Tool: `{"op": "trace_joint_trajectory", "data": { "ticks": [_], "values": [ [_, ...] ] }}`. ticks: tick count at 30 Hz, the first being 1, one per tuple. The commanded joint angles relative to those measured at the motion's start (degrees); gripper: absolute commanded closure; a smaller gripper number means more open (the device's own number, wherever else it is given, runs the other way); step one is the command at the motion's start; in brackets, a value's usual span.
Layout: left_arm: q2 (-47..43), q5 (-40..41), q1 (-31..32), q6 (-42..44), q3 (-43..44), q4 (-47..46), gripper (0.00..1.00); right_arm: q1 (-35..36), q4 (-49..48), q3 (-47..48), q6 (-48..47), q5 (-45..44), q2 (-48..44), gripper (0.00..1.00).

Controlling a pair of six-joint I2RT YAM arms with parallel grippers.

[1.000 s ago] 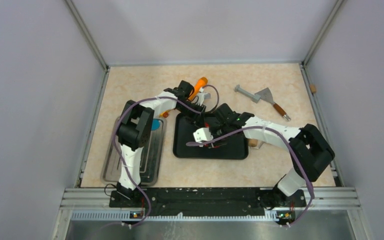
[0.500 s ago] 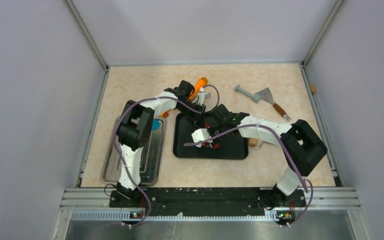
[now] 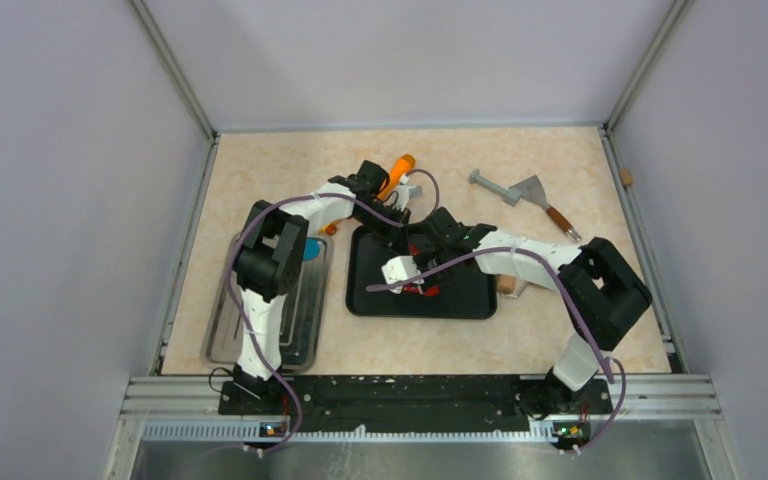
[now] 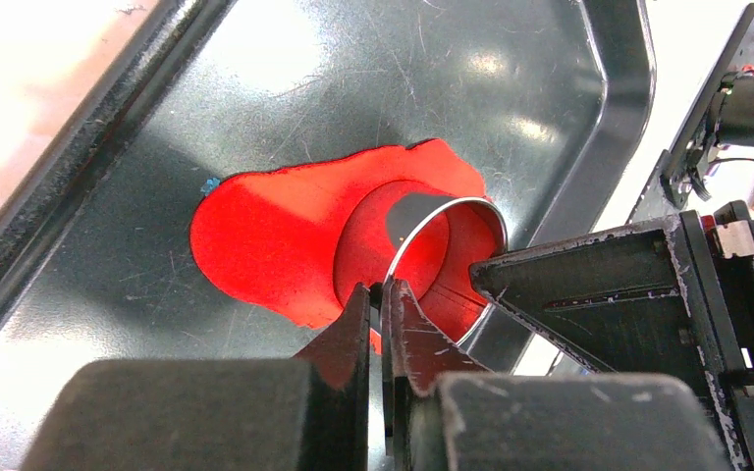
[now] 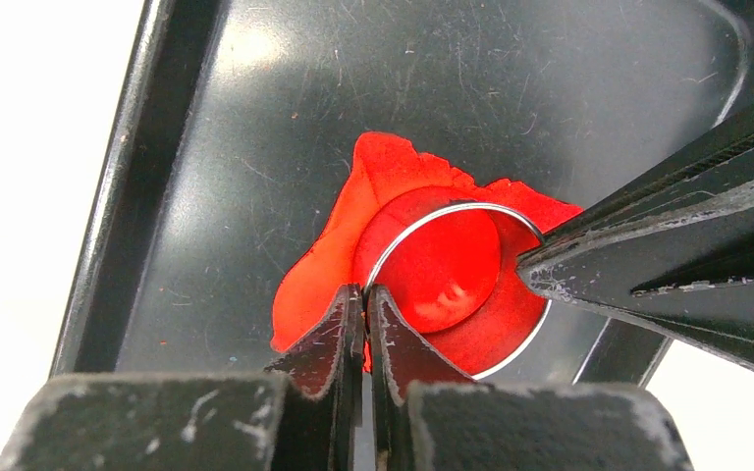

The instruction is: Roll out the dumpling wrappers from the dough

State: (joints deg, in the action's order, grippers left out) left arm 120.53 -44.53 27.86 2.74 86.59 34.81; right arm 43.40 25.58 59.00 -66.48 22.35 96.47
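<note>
The flat, ragged-edged sheet of bright red modelling-clay dough (image 4: 265, 245) lies on the floor of the black rectangular metal tray (image 4: 353, 78), near its middle. A thin, shiny round metal cutter ring (image 4: 449, 200) stands on the dough and has marked a circle in it. Most of the circle falls inside the sheet. On the side nearest the tray wall it runs right up to the dough's edge, so the disc may come out short there.

The left gripper (image 4: 381, 294) has its jaws nipped narrow on the ring's wall, one finger inside the hoop and one outside. The right gripper (image 5: 363, 294) pinches the wall the same way at another point on the rim. Each wrist view shows the other arm's fingertip meeting the ring from the side.

The paired grip looks deliberate. A thin hoop held at one point would tip or twist, while two holds set apart keep it level, so the downward push would spread evenly and the cut would be clean all round. Working inside the tray presumably gives a hard, smooth base to cut against.

The step in hand appears to be stamping a wrapper from dough that is already flat. Lifting the ring and freeing the disc remain.
</note>
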Motion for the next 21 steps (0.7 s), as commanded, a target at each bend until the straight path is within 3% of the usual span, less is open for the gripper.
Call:
{"op": "trace_joint_trajectory", "data": {
  "ticks": [1, 11, 21],
  "values": [
    [1.2, 0.9, 0.2, 0.4, 0.3, -0.4, 0.97, 0.7, 0.2, 1.6, 0.7, 1.7, 1.5, 1.00],
    [3.2, 3.1, 0.3, 0.3, -0.6, 1.2, 1.00, 0.9, -0.8, 1.0, 5.5, 1.2, 3.9, 1.00],
    [5.1, 3.3, 0.4, 0.1, 1.6, 0.7, 1.00, 3.9, -4.9, -0.1, 19.2, -2.5, 6.1, 1.00]
  ]
}}
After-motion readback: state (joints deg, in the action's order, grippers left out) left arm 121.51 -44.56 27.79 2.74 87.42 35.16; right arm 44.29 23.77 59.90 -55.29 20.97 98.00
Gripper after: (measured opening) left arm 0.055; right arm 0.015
